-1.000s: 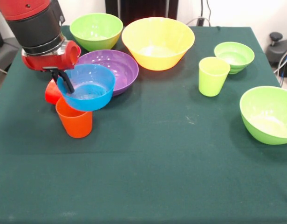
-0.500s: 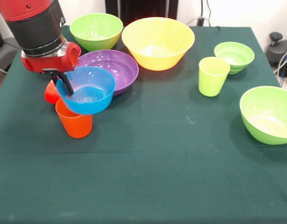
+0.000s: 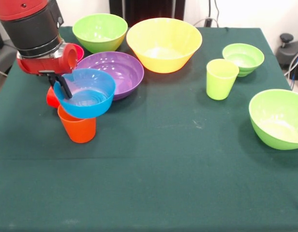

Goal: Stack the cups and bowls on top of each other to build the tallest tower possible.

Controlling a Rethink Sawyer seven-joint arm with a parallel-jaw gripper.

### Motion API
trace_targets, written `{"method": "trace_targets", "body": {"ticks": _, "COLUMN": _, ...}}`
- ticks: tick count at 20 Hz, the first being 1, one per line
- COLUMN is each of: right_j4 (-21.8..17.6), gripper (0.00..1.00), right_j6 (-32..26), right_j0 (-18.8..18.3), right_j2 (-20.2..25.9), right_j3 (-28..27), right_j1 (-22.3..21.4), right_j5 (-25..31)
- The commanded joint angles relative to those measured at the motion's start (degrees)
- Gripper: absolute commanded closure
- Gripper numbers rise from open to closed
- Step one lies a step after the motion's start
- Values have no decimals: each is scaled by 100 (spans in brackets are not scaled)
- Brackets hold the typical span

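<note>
My gripper (image 3: 61, 86) is shut on the left rim of the blue bowl (image 3: 87, 96), one black finger inside it. The blue bowl hangs level just over the mouth of the upright orange cup (image 3: 78, 128) and hides its rim; whether they touch I cannot tell. The red cup (image 3: 51, 97) lies behind them, mostly hidden. The purple bowl (image 3: 121, 70) sits just behind the blue one. The yellow bowl (image 3: 163, 42) and a lime green bowl (image 3: 99, 30) stand at the back. The lime green cup (image 3: 220, 78) stands at the right.
A small lime green bowl (image 3: 244, 58) sits behind the green cup. A larger lime green bowl (image 3: 278, 117) sits at the right edge. The dark green tablecloth (image 3: 154, 179) covers the table. The arm's red and black wrist (image 3: 37, 38) fills the top left corner.
The gripper has carried the blue bowl a little to the left, so it now sits more squarely over the orange cup. Nothing else has moved.
</note>
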Motion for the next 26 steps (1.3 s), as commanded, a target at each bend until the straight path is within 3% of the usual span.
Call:
{"method": "trace_targets", "body": {"ticks": 1, "right_j4": -120, "gripper": 100, "right_j6": -1299, "right_j0": 122, "right_j2": -37, "right_j3": -164, "right_j1": 2, "right_j5": 420}}
{"method": "trace_targets", "body": {"ticks": 26, "right_j4": -284, "gripper": 100, "right_j6": -1502, "right_j0": 46, "right_j2": -105, "right_j3": -402, "right_j1": 125, "right_j5": 360}}
